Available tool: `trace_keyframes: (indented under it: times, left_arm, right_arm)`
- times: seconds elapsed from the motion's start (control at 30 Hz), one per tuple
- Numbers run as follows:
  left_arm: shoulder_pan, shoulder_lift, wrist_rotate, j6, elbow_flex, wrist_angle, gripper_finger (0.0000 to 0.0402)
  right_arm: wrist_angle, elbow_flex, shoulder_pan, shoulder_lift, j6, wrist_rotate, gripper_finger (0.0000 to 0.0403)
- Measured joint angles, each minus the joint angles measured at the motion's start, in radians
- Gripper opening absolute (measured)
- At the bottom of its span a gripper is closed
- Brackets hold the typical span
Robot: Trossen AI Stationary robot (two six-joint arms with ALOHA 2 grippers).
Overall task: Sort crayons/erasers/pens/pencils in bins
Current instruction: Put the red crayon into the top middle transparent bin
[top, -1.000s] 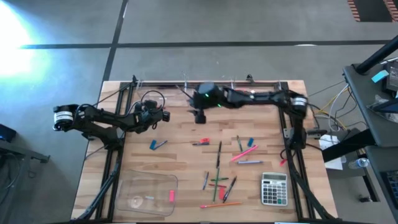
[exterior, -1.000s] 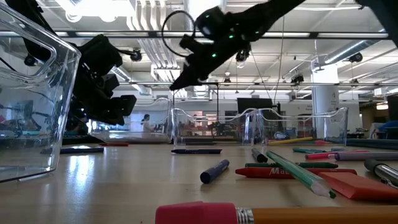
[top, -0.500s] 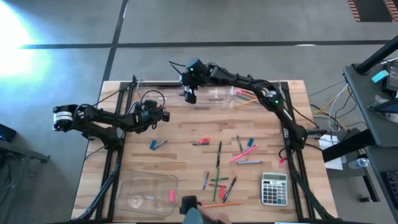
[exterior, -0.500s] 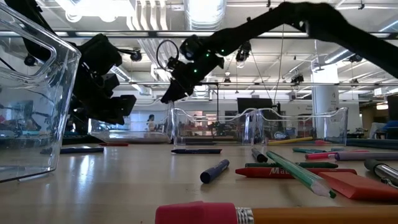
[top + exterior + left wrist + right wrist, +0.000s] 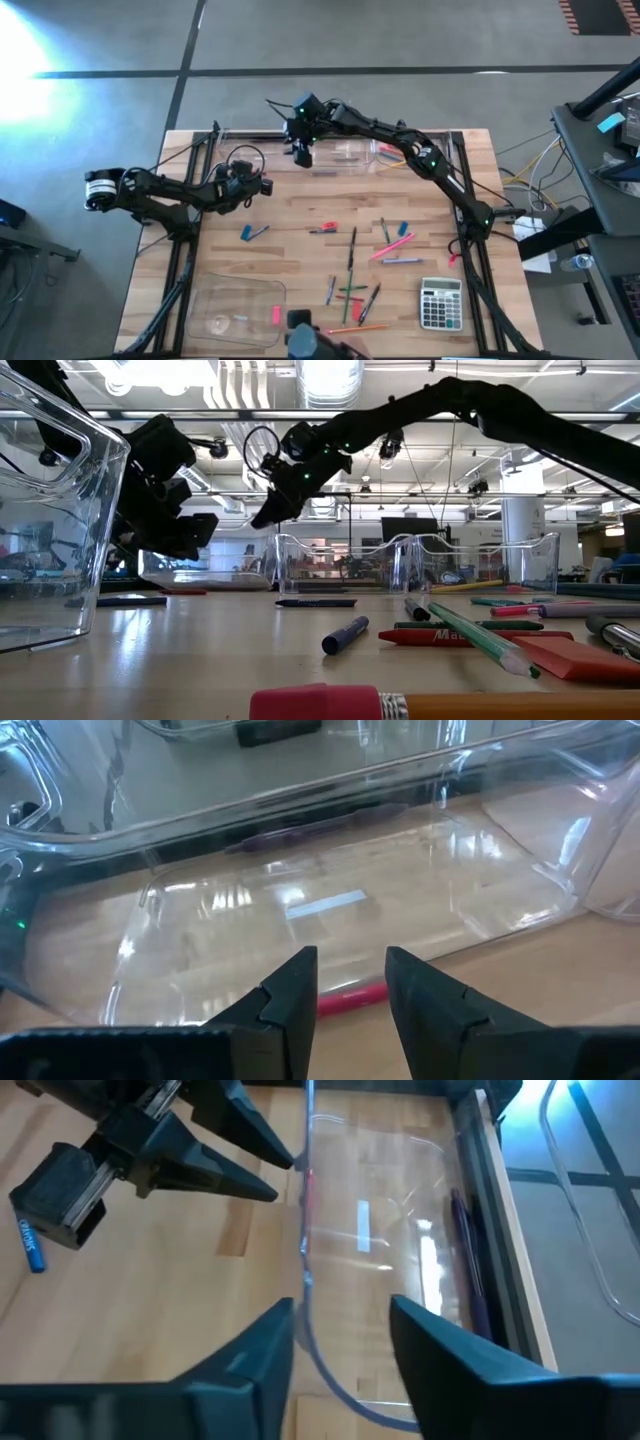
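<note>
Pens [image 5: 352,248], pencils [image 5: 392,246], crayons [image 5: 323,229] and erasers [image 5: 403,229] lie loose in a cluster on the middle and right of the bench [image 5: 290,210], between the row of tubs [image 5: 350,152] at the far edge and the near edge. The tray [image 5: 215,295] stands at the near left corner. The right gripper [image 5: 303,152] hangs above the left end of the tub row, well apart from the cluster. Its fingers [image 5: 255,1350] stand apart with nothing between them, above a tub wall; a purple pen [image 5: 468,1270] lies in that tub. The left gripper [image 5: 262,186] waits just beside the same end of the row. Its fingers [image 5: 290,990] are parted too, and a red stick [image 5: 350,997] shows across their gap, apparently lying lower down rather than clasped. For the next pick, the cluster lies toward the near edge from the right gripper, closer to the right arm's base than to the left arm. The dark pen at the cluster's centre runs far-to-near, so the fingers should close across it, left to right.
</note>
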Motion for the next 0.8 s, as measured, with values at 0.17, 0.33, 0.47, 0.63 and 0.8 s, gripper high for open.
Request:
trace_keyframes:
  times: [0.17,0.33,0.47,0.63,0.8]
  left_arm:
    - [0.000,0.000,0.007,0.000,0.000,0.002,0.0106]
    - [-0.007,-0.004,0.052,-0.006,0.000,-0.001,0.0106]
    - [-0.040,-0.021,0.053,-0.029,0.000,-0.003,0.0106]
    - [-0.059,-0.030,0.019,-0.068,-0.003,-0.004,0.0106]
    - [-0.029,0.011,0.006,-0.102,-0.005,-0.003,0.0106]
  right_arm:
    - [-0.011,0.000,0.000,-0.005,-0.022,0.002,0.0066]
    - [0.000,0.005,-0.001,-0.015,-0.006,0.006,0.0016]
    - [0.010,0.004,-0.003,-0.039,-0.005,0.022,0.0013]
    - [0.016,0.004,-0.007,-0.067,-0.034,0.097,0.0008]
    - [0.007,0.004,-0.011,-0.077,-0.039,0.161,0.0008]
